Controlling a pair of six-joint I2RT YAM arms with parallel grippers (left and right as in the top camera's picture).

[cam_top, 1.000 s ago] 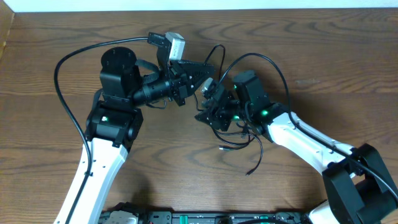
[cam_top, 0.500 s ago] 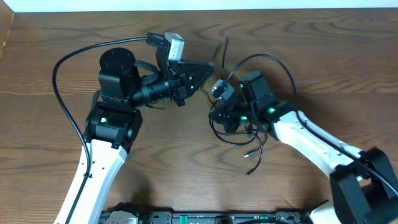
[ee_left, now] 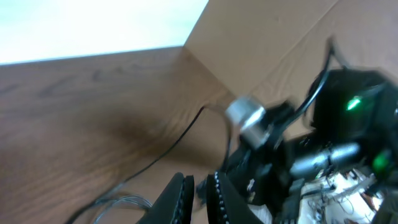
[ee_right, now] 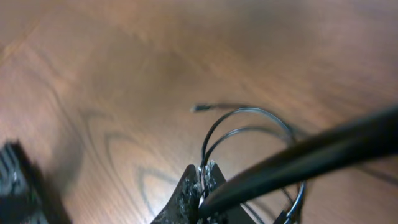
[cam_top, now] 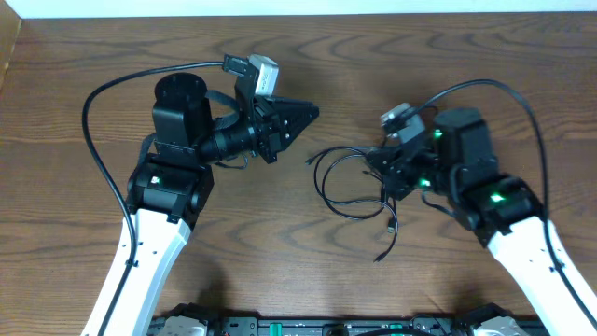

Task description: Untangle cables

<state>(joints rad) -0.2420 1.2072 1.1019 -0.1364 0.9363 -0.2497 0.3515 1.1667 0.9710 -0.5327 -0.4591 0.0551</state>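
Observation:
The cables are thin dark cords lying in loose loops on the wood between the two arms, with one end trailing toward the front. My right gripper is shut on them at the loops' right side. In the right wrist view the cables arch up out of the closed tips of my right gripper. My left gripper points right, apart from the cables, up and to their left. The left wrist view has my left gripper almost closed with only a thin slit, nothing in it, and cable strands lower left.
A thick black arm cable crosses the right wrist view in front of the fingers. Another thick cable arcs round the left arm. The right arm fills the right of the left wrist view. A cardboard wall stands behind.
My right gripper has shut on the cables and moved right, while the loops have stayed about where they were. The strand that rose by the left gripper's tip is gone from there.

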